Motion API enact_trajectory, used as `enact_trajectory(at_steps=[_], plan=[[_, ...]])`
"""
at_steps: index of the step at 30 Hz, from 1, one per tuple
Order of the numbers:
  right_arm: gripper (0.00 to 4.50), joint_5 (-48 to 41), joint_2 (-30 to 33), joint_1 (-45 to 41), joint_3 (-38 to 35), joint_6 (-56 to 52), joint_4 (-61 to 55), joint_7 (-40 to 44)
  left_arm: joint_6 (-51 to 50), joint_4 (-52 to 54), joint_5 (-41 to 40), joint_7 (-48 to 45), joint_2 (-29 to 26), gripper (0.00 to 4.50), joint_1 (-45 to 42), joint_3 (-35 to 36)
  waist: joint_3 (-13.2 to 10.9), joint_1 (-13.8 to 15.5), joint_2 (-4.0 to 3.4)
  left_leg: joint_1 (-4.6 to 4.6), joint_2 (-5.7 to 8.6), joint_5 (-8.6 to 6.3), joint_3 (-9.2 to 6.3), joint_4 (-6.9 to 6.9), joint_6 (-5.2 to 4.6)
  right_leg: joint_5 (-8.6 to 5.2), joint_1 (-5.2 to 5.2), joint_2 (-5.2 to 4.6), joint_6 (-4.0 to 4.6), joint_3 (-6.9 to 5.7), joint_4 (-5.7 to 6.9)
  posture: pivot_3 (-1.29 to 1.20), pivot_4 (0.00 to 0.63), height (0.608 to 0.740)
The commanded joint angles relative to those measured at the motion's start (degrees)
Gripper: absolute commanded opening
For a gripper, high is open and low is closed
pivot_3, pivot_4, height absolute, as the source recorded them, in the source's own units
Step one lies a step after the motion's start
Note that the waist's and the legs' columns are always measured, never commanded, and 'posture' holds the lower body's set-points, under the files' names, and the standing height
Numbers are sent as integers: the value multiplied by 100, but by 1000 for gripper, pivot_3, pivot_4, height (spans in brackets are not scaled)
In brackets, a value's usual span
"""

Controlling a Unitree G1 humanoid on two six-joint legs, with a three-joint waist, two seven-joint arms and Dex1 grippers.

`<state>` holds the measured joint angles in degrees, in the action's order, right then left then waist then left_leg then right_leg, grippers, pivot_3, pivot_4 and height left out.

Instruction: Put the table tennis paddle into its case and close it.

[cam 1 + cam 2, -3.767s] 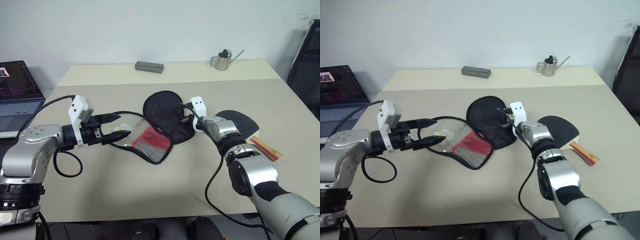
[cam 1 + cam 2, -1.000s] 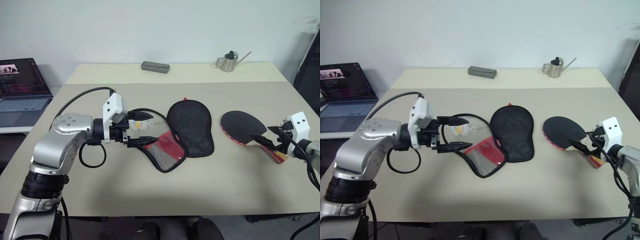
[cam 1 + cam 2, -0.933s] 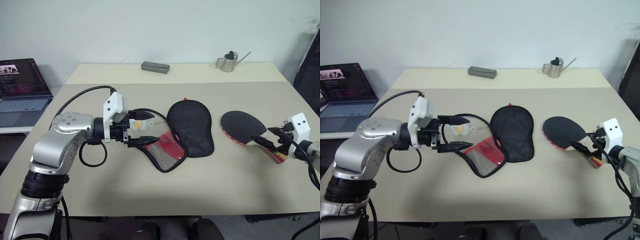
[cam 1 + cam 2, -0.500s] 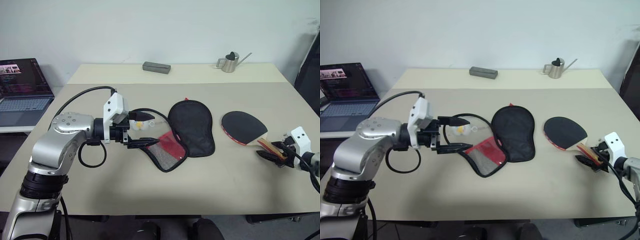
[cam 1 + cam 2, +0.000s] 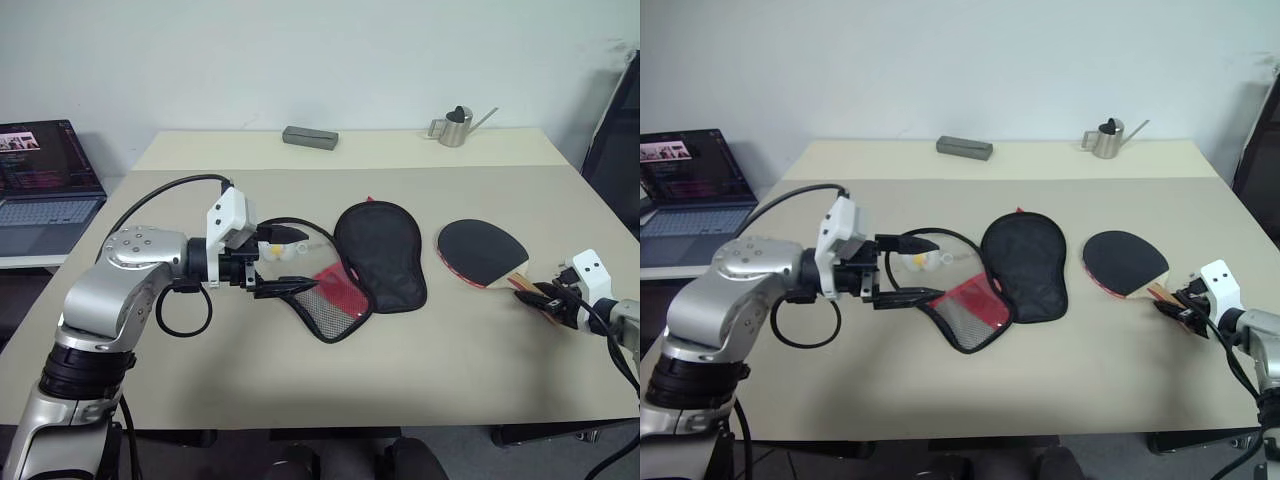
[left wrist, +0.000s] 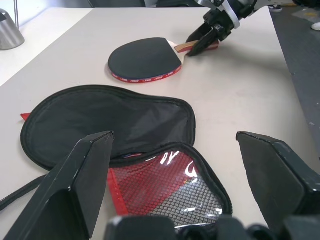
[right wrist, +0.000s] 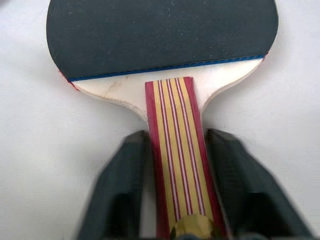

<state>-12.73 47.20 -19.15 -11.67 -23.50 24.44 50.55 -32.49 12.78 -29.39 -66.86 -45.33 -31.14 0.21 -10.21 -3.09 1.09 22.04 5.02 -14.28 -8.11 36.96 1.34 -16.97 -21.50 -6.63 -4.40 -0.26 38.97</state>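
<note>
The table tennis paddle lies flat on the table at the right, black face up, its striped handle pointing toward the right edge. My right gripper sits low at the handle's end, one finger pressed against each side of it. The case lies open at mid-table: a black flap spread flat, and a red mesh part nearer my left gripper. That gripper hovers open at the case's left rim, its fingers wide apart. A small white-yellow charm rests beside its upper finger.
A metal watering can and a grey box stand along the table's far edge. A laptop sits on a lower surface to the left. A dark object rises past the right edge. Bare tabletop lies in front of the case.
My right gripper has sunk to the paddle's handle and its fingers have closed from wide open onto it. The left gripper and the case have not moved.
</note>
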Motion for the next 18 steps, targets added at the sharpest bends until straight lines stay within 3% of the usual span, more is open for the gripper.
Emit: enact_trajectory(at_steps=[1, 9, 18], plan=[[1125, -77, -10, -134, -75, -259, -177, -160, 46, 87, -45, 49, -107, 4296, -5, 181, 0, 4, 1, -6, -1, 0, 1, -1, 0, 0, 7, 0, 0, 0, -2, 0, 150, 740], [1125, -346, -167, -470, -301, -1139, -877, -771, 60, 80, -46, 198, -127, 4296, 127, 298, -4, 15, 1, -13, -14, -1, 25, -2, -1, 2, -1, 14, -2, 30, -2, 0, 150, 740], [1125, -814, -825, -851, -435, -3274, -3234, -2175, 132, -153, 4, 359, -295, 4296, 320, 659, -5, 17, -3, 22, -63, -8, 56, -15, 10, 12, -68, 62, 16, 69, 1, 0, 150, 740]])
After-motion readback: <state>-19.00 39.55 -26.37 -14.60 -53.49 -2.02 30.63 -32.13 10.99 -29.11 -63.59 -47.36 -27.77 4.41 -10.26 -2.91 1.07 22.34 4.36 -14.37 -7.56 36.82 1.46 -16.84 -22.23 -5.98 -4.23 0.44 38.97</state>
